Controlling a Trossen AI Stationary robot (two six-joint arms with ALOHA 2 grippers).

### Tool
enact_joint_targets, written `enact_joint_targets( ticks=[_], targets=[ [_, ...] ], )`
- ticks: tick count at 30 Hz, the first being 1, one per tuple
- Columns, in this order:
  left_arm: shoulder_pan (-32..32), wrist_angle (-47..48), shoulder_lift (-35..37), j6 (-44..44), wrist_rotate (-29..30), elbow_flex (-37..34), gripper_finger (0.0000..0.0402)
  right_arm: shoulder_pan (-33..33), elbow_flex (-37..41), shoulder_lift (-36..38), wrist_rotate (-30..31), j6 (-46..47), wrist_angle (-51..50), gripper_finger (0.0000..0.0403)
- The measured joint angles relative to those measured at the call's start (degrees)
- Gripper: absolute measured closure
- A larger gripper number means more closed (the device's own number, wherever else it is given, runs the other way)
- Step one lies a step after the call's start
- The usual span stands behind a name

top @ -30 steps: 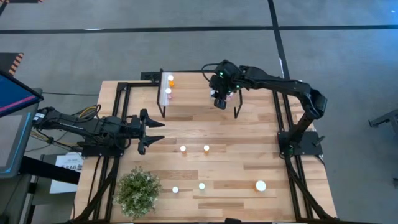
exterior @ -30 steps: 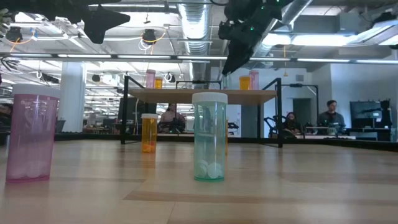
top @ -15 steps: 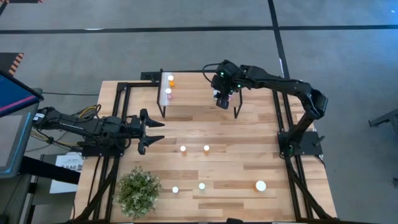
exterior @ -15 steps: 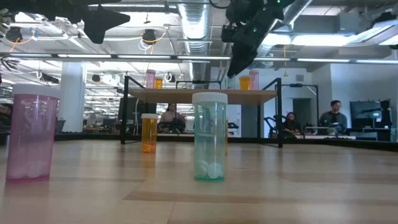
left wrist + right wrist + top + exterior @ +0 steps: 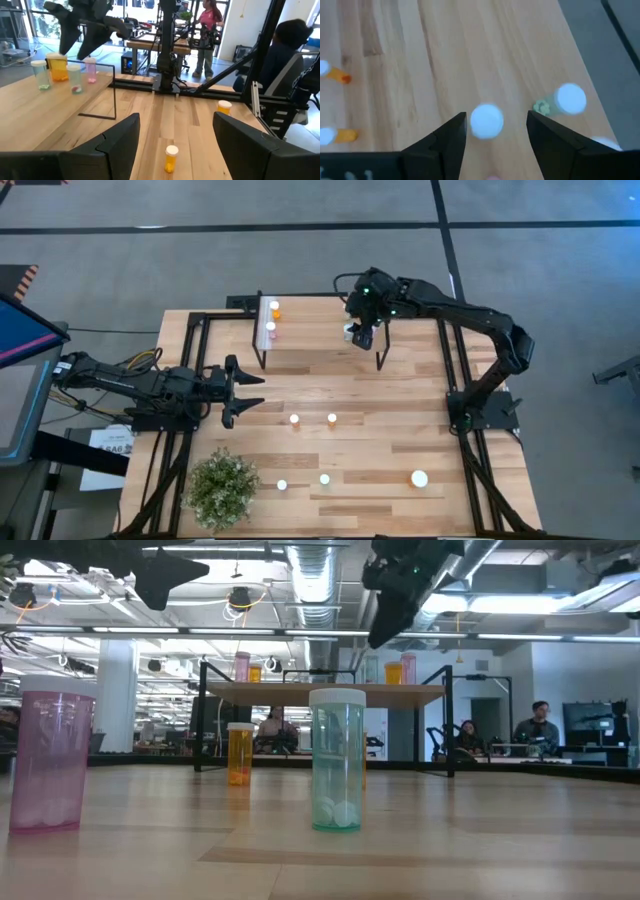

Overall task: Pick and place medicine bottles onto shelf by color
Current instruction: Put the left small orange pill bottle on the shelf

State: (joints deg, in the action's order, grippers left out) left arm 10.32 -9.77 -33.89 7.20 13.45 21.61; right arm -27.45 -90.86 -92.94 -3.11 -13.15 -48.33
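Roughly half done, by the look of it. Several medicine bottles (image 5: 396,671) stood on the shelf (image 5: 315,330); five remaining (image 5: 324,478) on the worktop (image 5: 380,445). Right claw (image 5: 361,330) spread above the shelf, holding nothing. Left claw (image 5: 238,391) spread, idle, over the worktop.

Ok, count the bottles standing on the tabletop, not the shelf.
5: one bottle and another mid-table; three more in a row beside the plant. None seems hidden.
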Motion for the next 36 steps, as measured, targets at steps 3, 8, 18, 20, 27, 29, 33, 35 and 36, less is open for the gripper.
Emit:
enact_joint_targets(
  ticks=[3,8,18,20,27,29,33,35,36],
  targets=[
    [0.0,0.2,0.0,0.0,0.0,0.0,0.0162,1.1,-2.4,0.6,0.0,0.3,-1.6,0.0173],
    [0.0,0.6,0.0,0.0,0.0,0.0,0.0161,3.9,-4.3,3.3,0.0,2.1,-4.8,0.0173],
    [0.0,1.9,0.0,0.8,-0.1,0.0,0.0161,16.9,4.3,15.0,0.0,8.8,-8.6,0.0180],
    [0.0,1.9,0.0,1.0,-0.1,0.0,0.0161,19.9,9.2,17.8,0.3,11.8,-6.9,0.0182],
    [0.0,1.7,0.0,1.1,-0.1,0.0,0.0161,33.5,24.5,24.7,1.8,25.6,-4.7,0.0184],
    [0.0,1.4,0.0,1.1,0.0,0.0,0.0161,37.6,26.8,25.0,3.3,30.0,-5.1,0.0184],
    [0.0,1.1,0.0,1.2,0.0,0.0,0.0161,45.3,28.5,24.3,6.3,38.3,-5.7,0.0184],
    [0.0,1.1,0.0,1.3,0.0,0.0,0.0161,48.5,28.6,23.8,7.8,41.5,-6.6,0.0184],
    [0.0,1.2,0.0,1.5,0.0,0.0,0.0161,50.0,28.5,23.2,8.9,42.8,-6.4,0.0184]
  ],
)
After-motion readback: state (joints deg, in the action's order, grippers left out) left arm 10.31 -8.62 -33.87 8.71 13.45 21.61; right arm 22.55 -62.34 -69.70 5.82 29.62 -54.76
